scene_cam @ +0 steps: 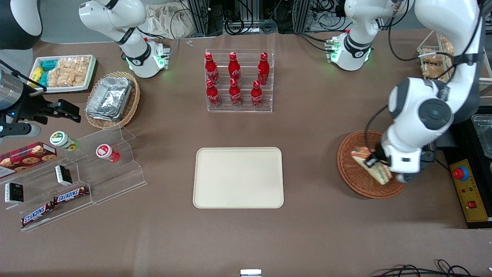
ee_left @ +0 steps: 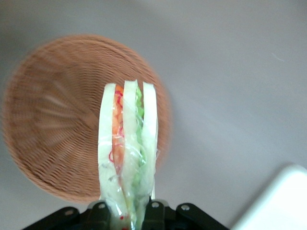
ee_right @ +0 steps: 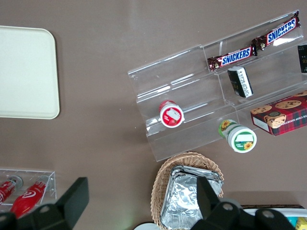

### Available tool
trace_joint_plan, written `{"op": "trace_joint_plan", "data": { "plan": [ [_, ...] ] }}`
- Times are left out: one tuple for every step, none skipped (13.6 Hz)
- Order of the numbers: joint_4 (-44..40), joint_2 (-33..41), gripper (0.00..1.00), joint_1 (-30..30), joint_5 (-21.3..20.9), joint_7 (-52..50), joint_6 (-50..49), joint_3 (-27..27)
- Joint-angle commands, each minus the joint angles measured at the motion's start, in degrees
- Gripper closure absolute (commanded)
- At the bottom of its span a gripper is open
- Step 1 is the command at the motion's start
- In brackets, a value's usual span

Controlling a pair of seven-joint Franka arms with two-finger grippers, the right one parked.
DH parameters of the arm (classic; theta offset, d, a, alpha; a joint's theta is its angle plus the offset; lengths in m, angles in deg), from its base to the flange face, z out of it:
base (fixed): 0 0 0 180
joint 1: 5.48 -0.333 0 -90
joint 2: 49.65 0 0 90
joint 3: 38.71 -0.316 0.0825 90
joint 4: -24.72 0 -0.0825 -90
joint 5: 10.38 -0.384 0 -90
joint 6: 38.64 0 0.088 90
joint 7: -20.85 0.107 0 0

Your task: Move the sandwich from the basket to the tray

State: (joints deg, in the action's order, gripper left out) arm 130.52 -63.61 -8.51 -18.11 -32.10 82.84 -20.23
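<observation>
Your gripper (scene_cam: 373,161) hangs above the basket (scene_cam: 351,177), its fingers clamped on the sandwich (scene_cam: 378,169), which is clear of the wicker (the wrist camera shows basket floor well beneath the wedge (ee_left: 127,158)). The grip at one end leaves the filling edge facing up. The tray (scene_cam: 238,177) lies bare toward the table's middle, well apart; carrying it there looks like your remaining step.

End effector (ee_left: 125,211) grips wrapped sandwich (ee_left: 127,153) above basket (ee_left: 53,124); cream tray (scene_cam: 238,177) bare.
</observation>
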Motion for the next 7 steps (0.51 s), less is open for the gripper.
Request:
{"op": "trace_joint_plan", "data": {
  "plan": [
    [-3.7, -4.8, 1.0, 0.1, -0.9, 1.7, -0.3, 9.2],
    [-3.9, -6.2, 1.0, 1.1, -1.4, 2.6, 1.5, 11.4],
    [-3.9, -7.7, 1.0, 3.1, -3.0, 4.7, 3.6, 11.8],
    [-4.3, -10.0, 1.0, 5.1, -5.3, 9.9, 5.4, 11.8],
    [-5.4, -13.0, 1.0, 6.8, -6.4, 15.1, 8.0, 11.8],
    [-5.8, -15.3, 1.0, 8.5, -6.9, 16.9, 10.6, 11.8],
    [-5.7, -16.9, 1.0, 9.8, -7.5, 16.9, 14.0, 11.6]
  ]
}}
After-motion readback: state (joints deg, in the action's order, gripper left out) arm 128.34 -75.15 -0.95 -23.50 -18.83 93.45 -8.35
